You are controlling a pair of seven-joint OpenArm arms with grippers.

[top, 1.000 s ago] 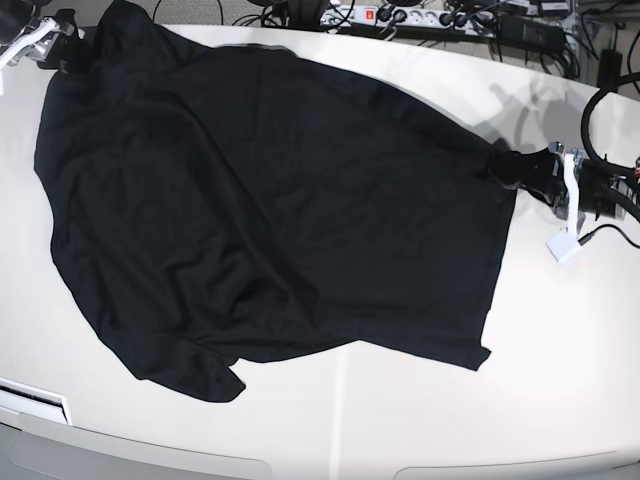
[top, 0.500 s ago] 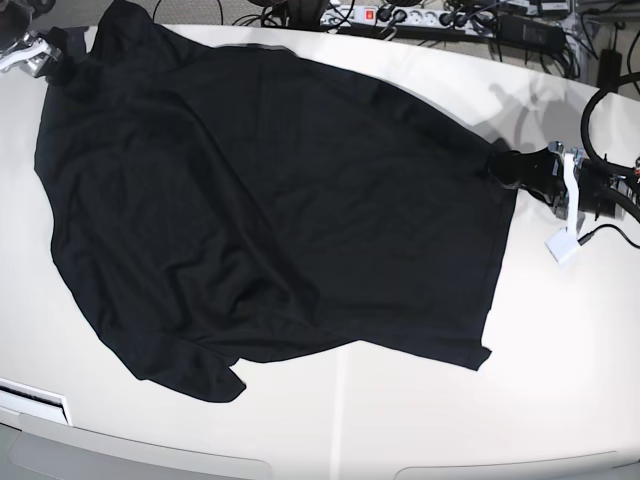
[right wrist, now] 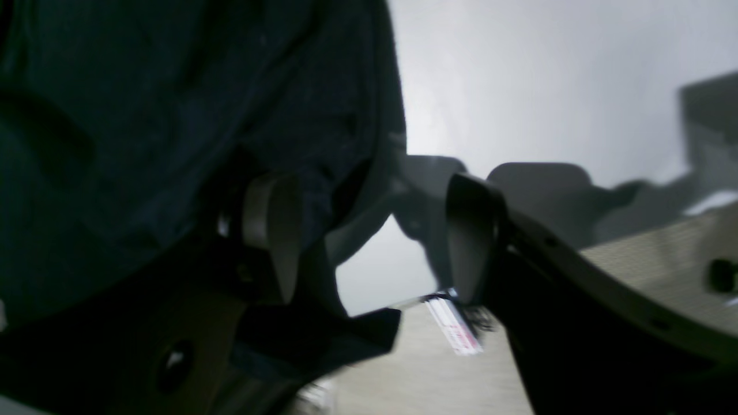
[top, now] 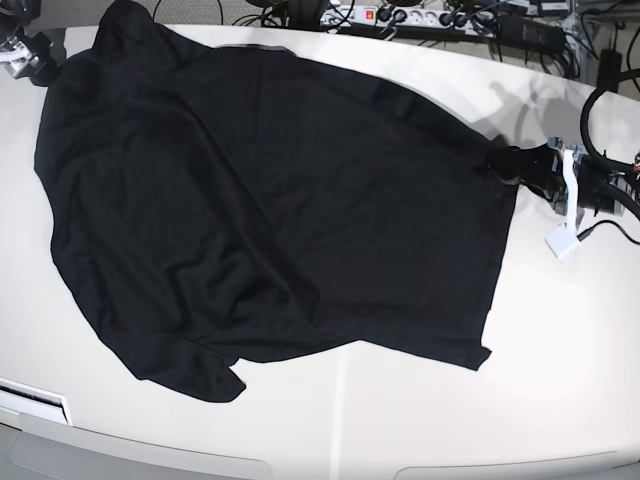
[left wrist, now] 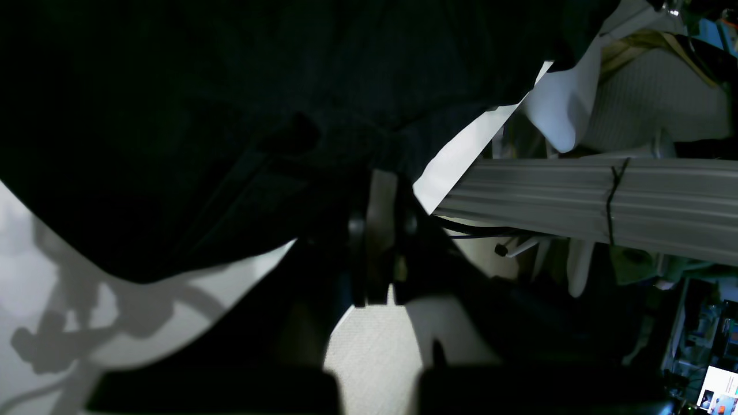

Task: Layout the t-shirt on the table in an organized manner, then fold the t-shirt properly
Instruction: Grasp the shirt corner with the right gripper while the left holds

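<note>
Nearest the base camera, the bare front of the off-white surface (top: 400,420) shows a curved edge, and just beyond it the lowest fold of the black t-shirt (top: 260,210) bunches into a small flap at the near left, while a straight hem corner lies at the near right. The garment lies spread across most of the surface, running diagonally from the near left up toward the far left corner, with soft wrinkles through its lower half and a smoother stretch toward the right. At the shirt's right edge, about midway back, the left pincer (top: 508,163) is clamped tight on the t-shirt, its fingers pressed together over a pinch of dark cloth; the left wrist view shows the same thing, the left pincer (left wrist: 377,190) closed flat on fabric with the pale surface (left wrist: 57,311) below it and a grey ribbed rail behind. Farther back, at the far left corner, the right pincer (top: 25,52) sits just beside the shirt's upper edge. In the right wrist view the right pincer (right wrist: 369,230) stands wide apart, one dark grey finger (right wrist: 271,230) held above the dark t-shirt (right wrist: 144,115) and gripping nothing, the other out over the bare surface (right wrist: 519,75). Along the far rim, a power strip (top: 390,17) and tangled cables lie past the surface.
</note>
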